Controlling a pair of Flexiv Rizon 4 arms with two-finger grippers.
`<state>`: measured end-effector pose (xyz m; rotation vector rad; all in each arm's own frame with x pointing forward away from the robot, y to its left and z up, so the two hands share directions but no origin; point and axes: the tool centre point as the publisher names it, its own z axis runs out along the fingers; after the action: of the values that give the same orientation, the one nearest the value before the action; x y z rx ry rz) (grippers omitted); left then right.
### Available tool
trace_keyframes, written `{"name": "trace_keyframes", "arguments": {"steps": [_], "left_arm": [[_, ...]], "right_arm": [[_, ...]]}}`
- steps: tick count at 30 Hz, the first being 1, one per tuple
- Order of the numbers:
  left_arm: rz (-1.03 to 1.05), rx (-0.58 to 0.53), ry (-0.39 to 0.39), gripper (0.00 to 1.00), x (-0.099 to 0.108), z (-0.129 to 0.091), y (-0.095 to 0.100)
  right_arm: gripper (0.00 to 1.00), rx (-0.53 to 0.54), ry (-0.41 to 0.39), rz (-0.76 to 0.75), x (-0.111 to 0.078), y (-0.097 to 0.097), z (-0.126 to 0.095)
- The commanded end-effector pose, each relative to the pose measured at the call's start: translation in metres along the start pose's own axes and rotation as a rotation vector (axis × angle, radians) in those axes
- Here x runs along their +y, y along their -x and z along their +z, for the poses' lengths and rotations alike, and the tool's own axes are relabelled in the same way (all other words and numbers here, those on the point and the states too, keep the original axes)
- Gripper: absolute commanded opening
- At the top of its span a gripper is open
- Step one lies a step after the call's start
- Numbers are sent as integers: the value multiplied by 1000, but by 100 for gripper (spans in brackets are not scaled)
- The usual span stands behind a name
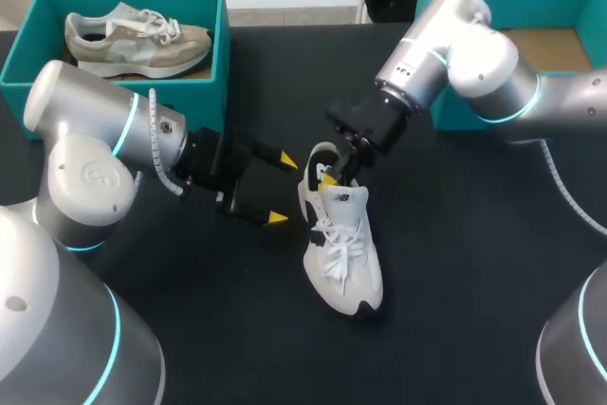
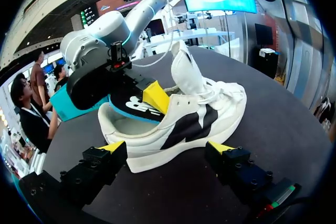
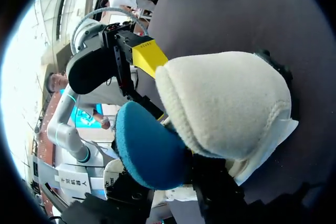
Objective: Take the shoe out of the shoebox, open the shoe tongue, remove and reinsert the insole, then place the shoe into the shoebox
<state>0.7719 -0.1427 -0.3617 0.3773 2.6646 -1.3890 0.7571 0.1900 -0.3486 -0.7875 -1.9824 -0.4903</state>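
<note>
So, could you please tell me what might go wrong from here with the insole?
The left end effector is open beside the white shoe without clamping it, so the shoe may lift or slide as the insole is pulled. The right end effector pinches only the insole's end, so it might slip free or bend.

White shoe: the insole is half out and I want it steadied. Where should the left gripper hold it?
Probably across the forefoot's sides, from above: the white shoe stands on its sole, and the right gripper with the insole fills the heel opening.
</note>
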Motion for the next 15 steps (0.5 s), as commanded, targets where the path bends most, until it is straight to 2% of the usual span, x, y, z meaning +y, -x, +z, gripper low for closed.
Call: {"name": "trace_keyframes", "arguments": {"steps": [1, 15], "left_arm": [[0, 2, 1, 100, 0, 0, 0], [0, 2, 1, 100, 0, 0, 0]], "right_arm": [[30, -38, 12, -2, -4, -10, -7], [29, -82, 0, -36, 12, -11, -28]]}}
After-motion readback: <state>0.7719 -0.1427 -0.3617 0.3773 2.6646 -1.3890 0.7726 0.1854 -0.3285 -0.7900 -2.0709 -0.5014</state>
